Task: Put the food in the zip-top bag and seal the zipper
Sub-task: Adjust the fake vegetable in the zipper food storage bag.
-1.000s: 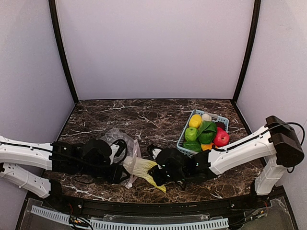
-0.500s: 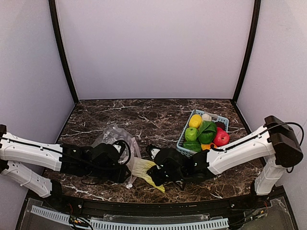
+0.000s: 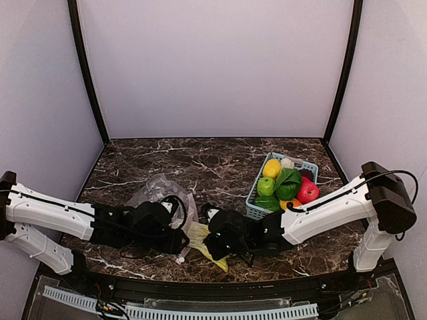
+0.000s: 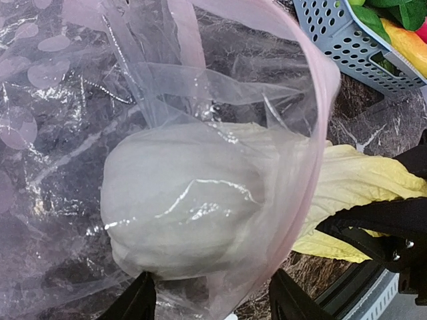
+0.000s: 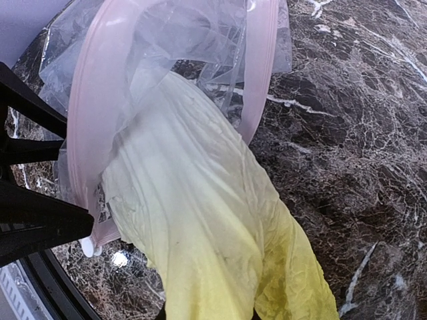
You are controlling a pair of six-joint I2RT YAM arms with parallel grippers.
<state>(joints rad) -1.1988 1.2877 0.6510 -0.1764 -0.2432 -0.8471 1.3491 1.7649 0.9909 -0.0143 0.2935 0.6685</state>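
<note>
The pale napa cabbage (image 3: 200, 235) lies on the table between my grippers. Its white end (image 4: 187, 200) is inside the mouth of the clear zip-top bag (image 3: 157, 190), and its yellow leafy end (image 5: 220, 267) sticks out. The pink zipper (image 4: 320, 133) loops around the cabbage and also shows as a ring (image 5: 83, 133) in the right wrist view. My left gripper (image 4: 213, 303) stands open, fingers either side of the bag's lower edge. My right gripper (image 3: 217, 241) is shut on the cabbage's leafy end; the leaves partly hide its fingers.
A light-blue basket (image 3: 254, 208) at the right holds the lemon (image 3: 271, 168), green apple (image 3: 265, 186), red fruit (image 3: 307, 192), orange pepper (image 3: 289, 203) and a green leafy vegetable (image 3: 288, 180). The basket's corner (image 4: 347, 47) is close to the bag. The table's front rail runs just in front of both grippers.
The left arm has slid right, drawing the bag's mouth over the cabbage's white end, and its jaws have widened. The right gripper has pushed the cabbage a little leftward.
</note>
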